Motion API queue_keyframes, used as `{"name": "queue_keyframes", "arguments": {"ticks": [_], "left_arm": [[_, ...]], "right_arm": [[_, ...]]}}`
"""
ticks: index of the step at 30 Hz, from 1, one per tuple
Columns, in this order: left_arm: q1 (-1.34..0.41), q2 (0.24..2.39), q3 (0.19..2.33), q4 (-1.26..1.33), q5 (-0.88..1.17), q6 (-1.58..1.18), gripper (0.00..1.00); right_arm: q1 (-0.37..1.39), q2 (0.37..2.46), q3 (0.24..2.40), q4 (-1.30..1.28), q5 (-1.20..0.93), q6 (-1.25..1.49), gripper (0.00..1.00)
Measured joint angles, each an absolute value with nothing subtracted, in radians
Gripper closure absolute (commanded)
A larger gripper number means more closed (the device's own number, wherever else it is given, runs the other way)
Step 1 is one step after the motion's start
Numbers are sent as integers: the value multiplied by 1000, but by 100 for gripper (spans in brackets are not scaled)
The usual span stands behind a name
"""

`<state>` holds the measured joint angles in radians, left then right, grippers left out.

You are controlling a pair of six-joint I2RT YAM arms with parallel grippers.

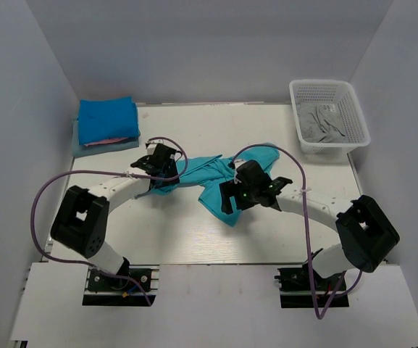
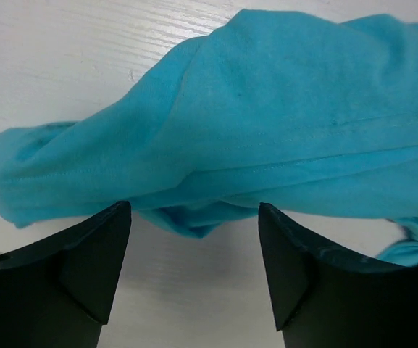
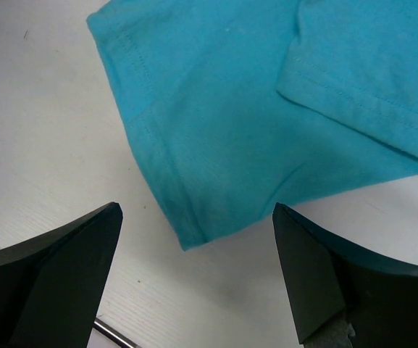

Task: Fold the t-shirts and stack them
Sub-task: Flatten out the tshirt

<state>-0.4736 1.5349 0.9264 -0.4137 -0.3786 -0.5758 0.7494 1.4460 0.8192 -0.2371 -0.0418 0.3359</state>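
Turquoise tee (image 1: 209, 174): crumpled, unfolded, left of the basket (image 1: 323, 83) and mid-table.
Left gripper (image 2: 194, 210): jaws apart, nothing held, tips at the tee's hem.
Right gripper (image 3: 195, 210): jaws wide, empty, over a tee corner.
Folded stack (image 1: 107, 122): far left of basket.
Grey tee (image 1: 323, 125): inside basket.

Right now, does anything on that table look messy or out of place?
Yes: the turquoise t-shirt lies bunched and twisted mid-table, unfolded, unlike the neatly folded stack at the far left corner. In the white basket at far right, grey fabric sits crumpled too. Nothing looks torn or spilled.
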Motion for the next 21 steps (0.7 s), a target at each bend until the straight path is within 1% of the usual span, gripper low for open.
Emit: {"name": "queue_keyframes", "arguments": {"ticks": [2, 3, 4, 5, 6, 7, 8, 9, 12, 15, 17, 18, 19, 20, 21], "left_arm": [[-473, 1577, 944, -416, -386, -573, 29], [-474, 1597, 955, -417, -389, -570, 37], [-474, 1607, 962, -416, -389, -567, 42], [-474, 1616, 969, -417, -394, -566, 56], [-474, 1624, 976, -416, -397, -571, 59], [-473, 1628, 981, -418, -403, -567, 64], [-472, 1631, 985, -416, -404, -565, 72], [-469, 1632, 987, -416, -406, -565, 86], [-464, 1632, 992, -414, -414, -564, 100], [-460, 1632, 992, -417, -430, -562, 100], [-459, 1632, 993, -423, -440, -560, 75], [-459, 1632, 993, -428, -445, -563, 67], [-459, 1632, 993, -434, -450, -566, 51], [-459, 1632, 994, -440, -456, -569, 45], [-459, 1632, 994, -445, -460, -572, 45]], "right_arm": [[774, 1447, 818, -236, -30, 338, 10], [786, 1448, 818, -236, -23, 339, 10], [795, 1449, 818, -236, -14, 340, 10], [808, 1456, 818, -236, 1, 341, 10], [817, 1465, 818, -236, 12, 342, 10], [825, 1478, 818, -236, 24, 344, 10], [831, 1491, 818, -236, 32, 346, 10], [836, 1508, 818, -236, 41, 349, 10], [853, 1553, 820, -240, 68, 355, 10], [869, 1563, 832, -239, 96, 360, 10], [878, 1565, 832, -244, 113, 360, 10], [882, 1565, 832, -245, 120, 360, 10], [886, 1565, 832, -245, 126, 360, 10], [889, 1565, 832, -245, 130, 360, 10], [893, 1565, 832, -246, 133, 360, 10]]}}
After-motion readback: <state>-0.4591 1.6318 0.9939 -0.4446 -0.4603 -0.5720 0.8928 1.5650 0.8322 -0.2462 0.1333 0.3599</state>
